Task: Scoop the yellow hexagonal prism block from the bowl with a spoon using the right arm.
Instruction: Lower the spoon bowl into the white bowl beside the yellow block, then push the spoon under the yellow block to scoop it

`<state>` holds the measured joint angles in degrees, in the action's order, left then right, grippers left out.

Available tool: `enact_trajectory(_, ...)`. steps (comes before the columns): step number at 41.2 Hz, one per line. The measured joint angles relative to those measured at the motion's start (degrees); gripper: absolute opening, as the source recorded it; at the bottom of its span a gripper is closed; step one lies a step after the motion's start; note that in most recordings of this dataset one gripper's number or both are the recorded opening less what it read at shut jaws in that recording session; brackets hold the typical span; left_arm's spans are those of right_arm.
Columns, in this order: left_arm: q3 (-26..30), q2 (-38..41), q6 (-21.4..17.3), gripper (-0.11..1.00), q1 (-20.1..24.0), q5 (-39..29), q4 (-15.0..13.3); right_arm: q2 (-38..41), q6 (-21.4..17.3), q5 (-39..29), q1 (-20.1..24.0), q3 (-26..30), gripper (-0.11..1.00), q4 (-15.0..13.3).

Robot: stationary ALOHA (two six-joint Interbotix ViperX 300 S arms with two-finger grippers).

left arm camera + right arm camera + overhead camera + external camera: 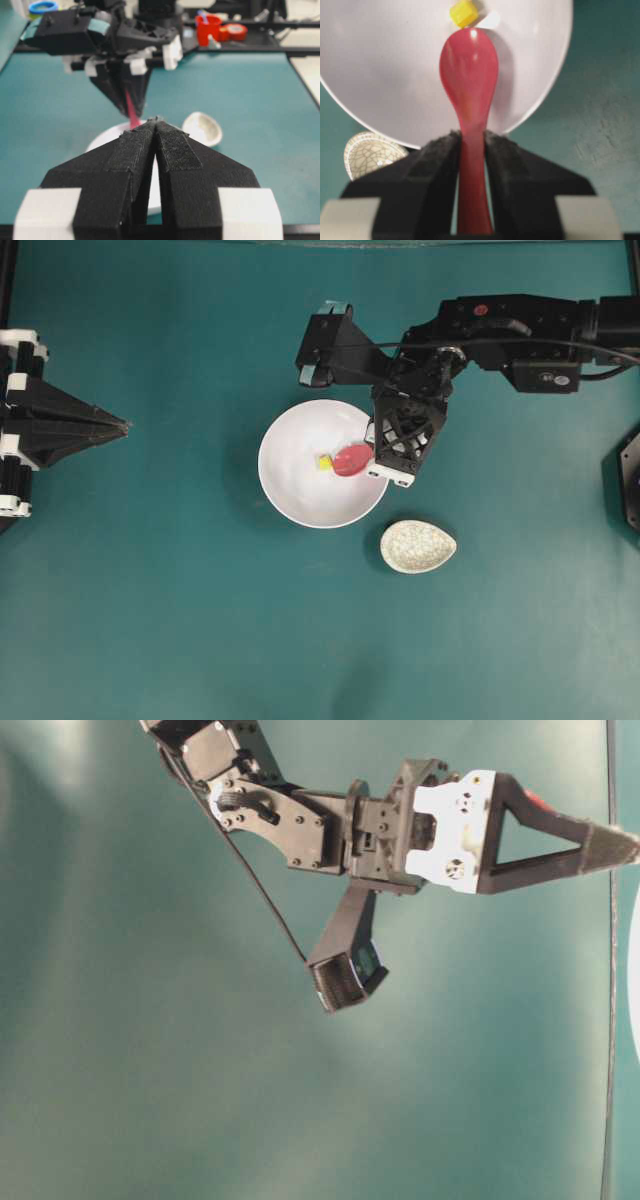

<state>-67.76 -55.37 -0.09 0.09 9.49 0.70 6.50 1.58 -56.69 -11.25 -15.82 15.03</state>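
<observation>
Nearest the right wrist camera, the right gripper point(471, 150) pinched the handle of the spoon point(469, 80) between its black padded fingers point(434, 165), the handle running straight out from the jaws. The glossy pink-red scoop reached over the rim of the bowl point(380, 100) and lay inside it, its tip just beside the yellow hexagonal prism block point(463, 13); whether the two touched could not be told. From overhead the block point(325, 462) sat near the middle of the bowl point(300, 495), with the scoop point(351, 459) at its right side and the right arm point(520, 335) reaching in from the right edge of the teal table point(150, 620). A speckled cream spoon rest point(418, 546) lay near the bowl, not touching it. Far off at the left, the left gripper point(120, 425) hung apart from everything, its fingers point(177, 150) pressed together at the tips
</observation>
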Motion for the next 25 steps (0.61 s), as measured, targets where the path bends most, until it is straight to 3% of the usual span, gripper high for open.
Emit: enact_trajectory(25,0.0,0.0,0.0,0.0,0.0,0.1,0.0,2.4,2.1,3.5,1.1,2.7,0.23,-0.1)
